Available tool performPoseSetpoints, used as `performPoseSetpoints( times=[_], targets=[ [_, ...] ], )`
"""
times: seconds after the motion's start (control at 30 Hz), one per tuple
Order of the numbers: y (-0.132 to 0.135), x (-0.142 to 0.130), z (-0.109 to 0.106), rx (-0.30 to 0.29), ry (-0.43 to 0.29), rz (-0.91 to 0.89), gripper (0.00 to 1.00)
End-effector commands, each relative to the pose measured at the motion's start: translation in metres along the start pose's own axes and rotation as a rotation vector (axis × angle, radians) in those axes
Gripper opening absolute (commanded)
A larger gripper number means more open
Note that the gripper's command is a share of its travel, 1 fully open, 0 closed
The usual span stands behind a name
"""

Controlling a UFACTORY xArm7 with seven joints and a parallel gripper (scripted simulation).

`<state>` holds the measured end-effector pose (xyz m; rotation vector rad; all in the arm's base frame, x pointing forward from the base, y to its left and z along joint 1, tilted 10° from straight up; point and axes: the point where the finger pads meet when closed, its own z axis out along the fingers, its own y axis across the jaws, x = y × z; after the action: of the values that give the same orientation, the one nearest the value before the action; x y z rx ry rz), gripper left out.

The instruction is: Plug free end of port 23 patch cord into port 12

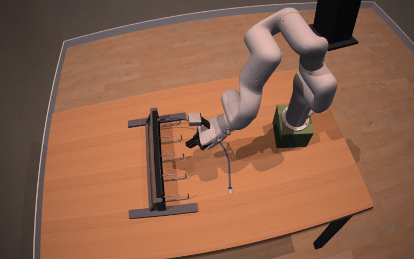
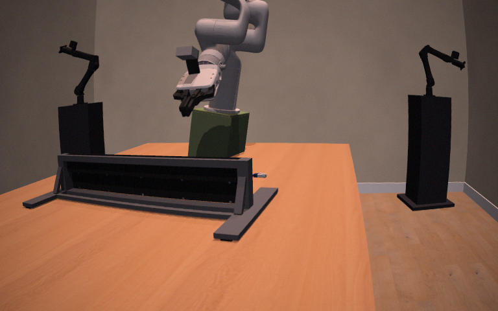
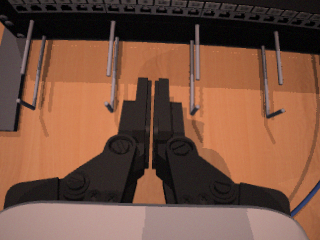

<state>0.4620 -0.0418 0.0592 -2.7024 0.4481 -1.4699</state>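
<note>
My gripper [image 1: 187,145] [image 2: 184,115] [image 3: 152,98] is shut and empty, in front of the rack on its port side and above the wire cord guides. The dark rack [image 1: 162,210] [image 2: 157,161] [image 3: 150,26] stands on two feet; its row of ports shows at the top of the wrist view, the plate numbers too small to read. The blue patch cord [image 1: 228,164] [image 3: 306,201] leaves the rack's far end, passes behind the gripper and curves toward the front. Its free plug [image 1: 230,188] [image 2: 260,175] is pale and away from the gripper; its latch side cannot be made out.
Several metal cord guides [image 1: 184,156] [image 3: 194,75] stick out from the rack toward the arm. The arm's green base block [image 1: 291,138] [image 2: 216,135] stands on the table [image 1: 91,170] [image 2: 312,238]. Black pedestals [image 2: 428,150] [image 2: 80,128] stand beyond the table.
</note>
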Motion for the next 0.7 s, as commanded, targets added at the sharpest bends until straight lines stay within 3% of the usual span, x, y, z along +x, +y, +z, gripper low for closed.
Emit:
performPoseSetpoints(
  times=[0.0, 0.4, 0.67],
  targets=[
    [0.0, 0.004, -0.024, -0.001, 0.004, 0.0, 0.0],
    [0.003, 0.004, -0.025, -0.001, 0.004, 0.0, 0.0],
    [0.029, 0.004, -0.025, -0.001, 0.004, 0.0, 0.0]
  ],
)
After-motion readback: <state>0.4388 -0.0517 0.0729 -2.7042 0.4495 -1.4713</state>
